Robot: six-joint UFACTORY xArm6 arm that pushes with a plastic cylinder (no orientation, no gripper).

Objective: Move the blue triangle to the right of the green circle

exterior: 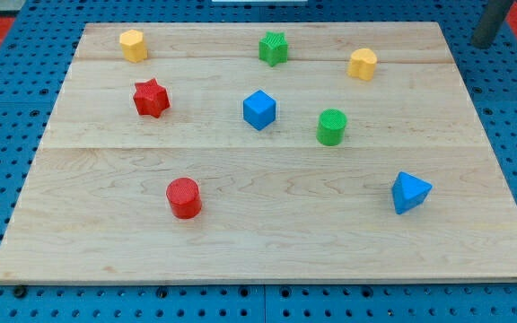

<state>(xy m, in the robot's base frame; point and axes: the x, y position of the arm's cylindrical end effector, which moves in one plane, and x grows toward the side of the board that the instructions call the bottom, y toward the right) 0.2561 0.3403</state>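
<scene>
The blue triangle (pixel 410 192) lies on the wooden board (pixel 285 242) at the view's lower right. The green circle (pixel 331 126) stands up and to the left of it, near the board's middle right. My tip (pixel 483 42) is at the view's top right corner, just off the board's far right edge over the blue pegboard. It is far from both blocks and touches nothing.
A blue cube (pixel 259 109) sits left of the green circle. A green star (pixel 274 48), a yellow block (pixel 363 64) and a yellow hexagon (pixel 133 45) line the top. A red star (pixel 151 98) and a red circle (pixel 184 197) are on the left.
</scene>
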